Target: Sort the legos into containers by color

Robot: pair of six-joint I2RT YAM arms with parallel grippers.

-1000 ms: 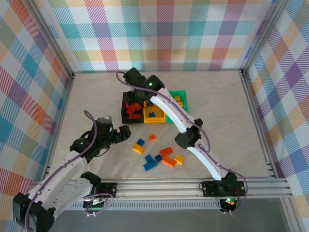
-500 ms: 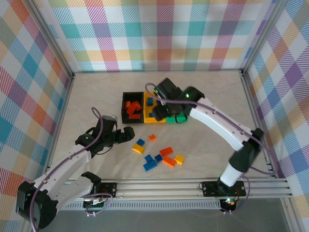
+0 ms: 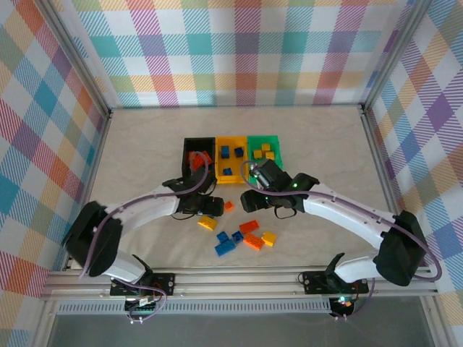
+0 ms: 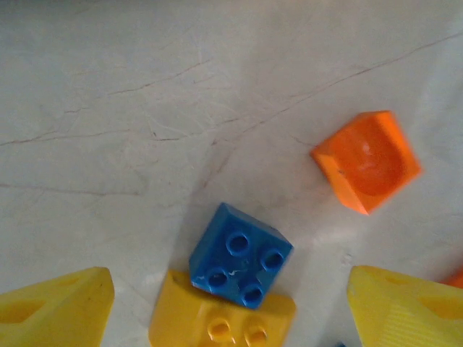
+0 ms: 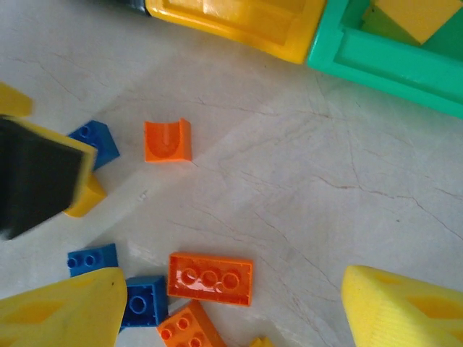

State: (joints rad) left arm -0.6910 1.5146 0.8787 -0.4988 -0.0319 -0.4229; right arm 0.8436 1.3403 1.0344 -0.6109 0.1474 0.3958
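A robot-lab test cell; plaid cloth walls [image 3: 246, 50] on aluminium frame rails [image 3: 239, 278] enclose a marble-patterned tabletop [image 3: 325, 144]; 2 white arms, the left arm [image 3: 145, 211] and the right arm [image 3: 347, 215], stand bolted there.

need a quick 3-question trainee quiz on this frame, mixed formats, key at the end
1. True or false: the green bin holds yellow bricks.
2. Which colour of brick lies in the yellow bin? A orange, B blue, C yellow.
3. Short answer: what is the left gripper holding?

Key:
1. True.
2. B, blue bricks.
3. Nothing. It is open above the loose bricks.
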